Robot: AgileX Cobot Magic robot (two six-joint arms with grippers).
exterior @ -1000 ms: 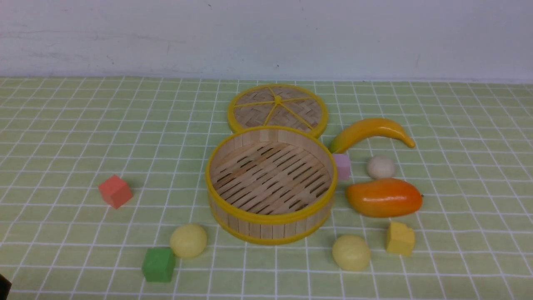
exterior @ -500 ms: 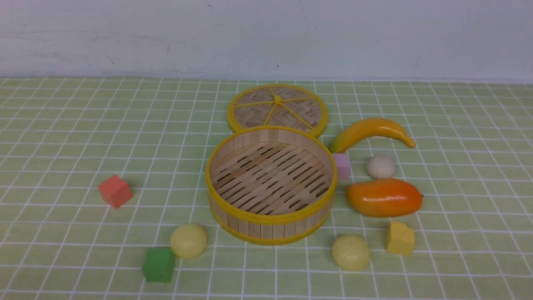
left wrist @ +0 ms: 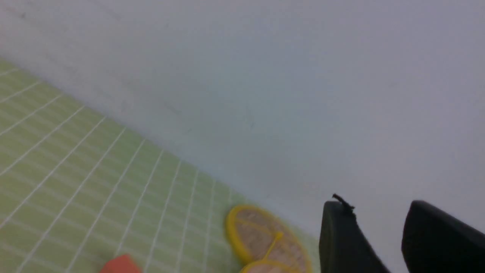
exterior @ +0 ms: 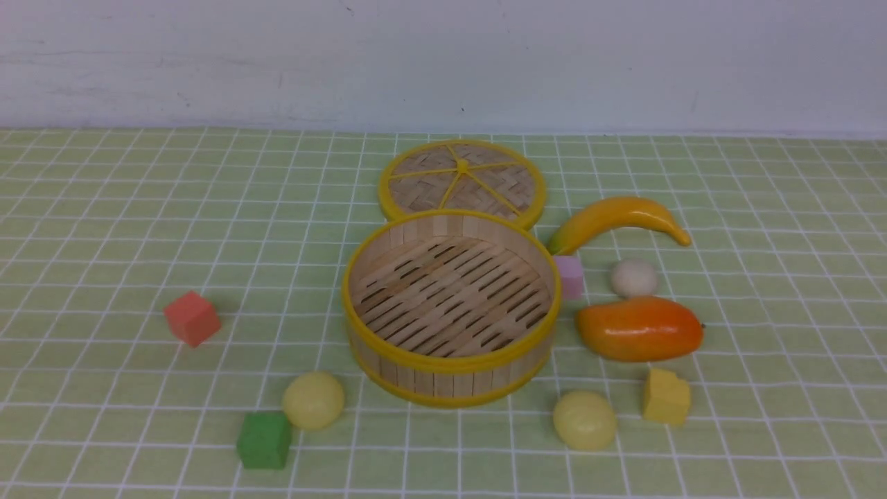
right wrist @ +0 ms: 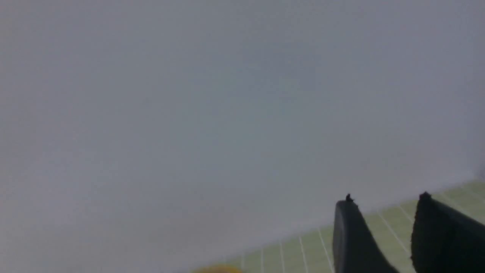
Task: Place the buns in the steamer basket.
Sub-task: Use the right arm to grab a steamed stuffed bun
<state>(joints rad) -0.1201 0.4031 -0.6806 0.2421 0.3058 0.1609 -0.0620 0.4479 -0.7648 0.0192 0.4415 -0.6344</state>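
Now | steamer basket [exterior: 450, 381] mid bench [exterior: 104, 208], nothing in it | left yellow bun [exterior: 313, 400] off its near-left, left arm's side | right yellow bun [exterior: 584, 419] near-right, off-white bun [exterior: 634, 277] beyond the mango [exterior: 639, 329], both right arm's side | left jaws, right jaws: apart, empty, facing wall [right wrist: 189, 113]

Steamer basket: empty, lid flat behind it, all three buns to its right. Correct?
No: the front view shows one pale yellow bun left of the steamer basket, by the green cube. The off-white bun and second yellow bun lie right. Empty, lid behind: correct.
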